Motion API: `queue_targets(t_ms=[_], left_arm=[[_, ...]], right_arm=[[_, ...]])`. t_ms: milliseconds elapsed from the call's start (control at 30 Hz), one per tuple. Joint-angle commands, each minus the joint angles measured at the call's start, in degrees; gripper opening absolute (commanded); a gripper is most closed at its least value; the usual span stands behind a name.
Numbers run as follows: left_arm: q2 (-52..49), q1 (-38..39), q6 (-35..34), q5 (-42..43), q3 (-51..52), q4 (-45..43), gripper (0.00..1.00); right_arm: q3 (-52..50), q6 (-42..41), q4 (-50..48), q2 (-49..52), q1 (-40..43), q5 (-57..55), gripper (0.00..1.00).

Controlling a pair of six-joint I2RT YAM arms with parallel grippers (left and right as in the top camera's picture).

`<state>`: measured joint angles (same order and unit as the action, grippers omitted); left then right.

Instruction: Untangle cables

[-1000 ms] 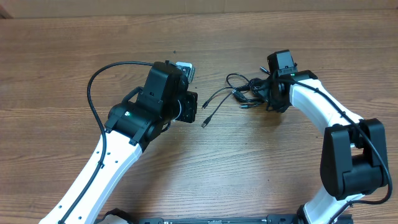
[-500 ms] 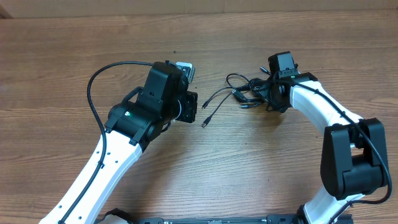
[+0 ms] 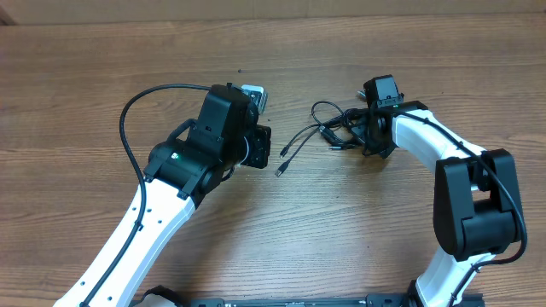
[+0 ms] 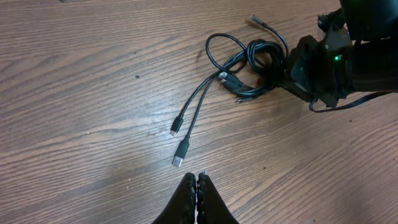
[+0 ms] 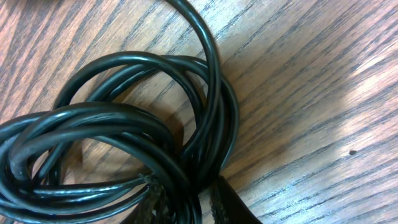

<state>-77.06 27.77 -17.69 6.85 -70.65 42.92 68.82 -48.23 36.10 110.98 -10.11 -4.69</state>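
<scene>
From overhead I saw the cables (image 3: 324, 128) heaped on the wooden surface (image 3: 341, 222) between the arms, with the right gripper (image 3: 365, 132) at their coil. Only the right wrist view showed its jaws set close around coil strands; whether they pinched, I couldn't tell. The left wrist view showed the left gripper (image 4: 196, 198), jaws fully together and empty, near two loose plug ends (image 4: 179, 160).

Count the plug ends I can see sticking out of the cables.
5 clear: two plugs side by side ahead of the left gripper, two at the near side of the coil, one beyond the cables. More may hide among them at the right gripper.
</scene>
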Motion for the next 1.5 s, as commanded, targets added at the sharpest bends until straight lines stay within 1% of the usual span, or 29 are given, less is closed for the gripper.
queue_targets(t_ms=[0, 100, 200, 367, 467, 567, 600, 700, 800, 933, 1000, 1133, 1200, 1300, 1467], left_arm=[[-0.5, 0.1, -0.5, 0.2, -0.8, 0.1, 0.04], [-0.5, 0.1, -0.5, 0.2, -0.8, 0.2, 0.04], [-0.5, 0.1, -0.5, 0.2, -0.8, 0.2, 0.04], [-0.5, 0.1, -0.5, 0.2, -0.8, 0.2, 0.04], [-0.5, 0.1, -0.5, 0.2, -0.8, 0.2, 0.04], [-0.5, 0.1, -0.5, 0.2, -0.8, 0.1, 0.04], [-0.5, 0.1, -0.5, 0.2, -0.8, 0.1, 0.05], [-0.5, 0.1, -0.5, 0.2, -0.8, 0.1, 0.12], [-0.5, 0.1, -0.5, 0.2, -0.8, 0.1, 0.13], [-0.5, 0.1, -0.6, 0.3, -0.8, -0.2, 0.17], [-0.5, 0.1, -0.7, 0.8, -0.8, -0.5, 0.18], [-0.5, 0.1, -1.2, 4.3, -0.8, -1.7, 0.2], [-0.5, 0.1, -1.2, 7.0, -0.8, -2.7, 0.23], [-0.5, 0.1, -1.2, 8.0, -0.8, -2.8, 0.24], [-0.5, 0.1, -1.2, 7.8, -0.8, -2.7, 0.24]], right_arm=[[-0.3, 0.1, 0.2, 1.0, 0.4, -0.2, 0.17], [-0.3, 0.0, 0.4, 1.0, 0.4, -0.1, 0.12], [-0.3, 0.2, 0.5, 0.9, 0.4, 0.5, 0.04], [1.4, 0.7, 3.2, -0.6, 0.5, 1.8, 0.04], [2.7, 3.4, 4.3, -2.9, 0.4, 1.8, 0.04], [3.4, 3.9, 5.5, -6.1, 0.4, 1.9, 0.04], [3.4, 4.5, 5.6, -7.2, 0.4, 2.2, 0.04], [3.4, 6.6, 5.8, -10.8, 0.4, 4.0, 0.04], [3.4, 8.3, 5.8, -14.2, 0.4, 5.7, 0.04], [3.4, 9.9, 5.3, -18.2, 0.4, 9.6, 0.04], [3.4, 10.4, 4.9, -19.5, 0.4, 11.5, 0.04], [3.4, 10.4, 4.2, -20.9, 0.4, 15.7, 0.04], [3.4, 10.6, 3.3, -21.0, 0.4, 19.3, 0.04], [3.4, 11.1, 1.8, -21.0, 0.4, 23.4, 0.04], [3.4, 15.4, -1.7, -21.0, 0.4, 31.0, 0.04]])
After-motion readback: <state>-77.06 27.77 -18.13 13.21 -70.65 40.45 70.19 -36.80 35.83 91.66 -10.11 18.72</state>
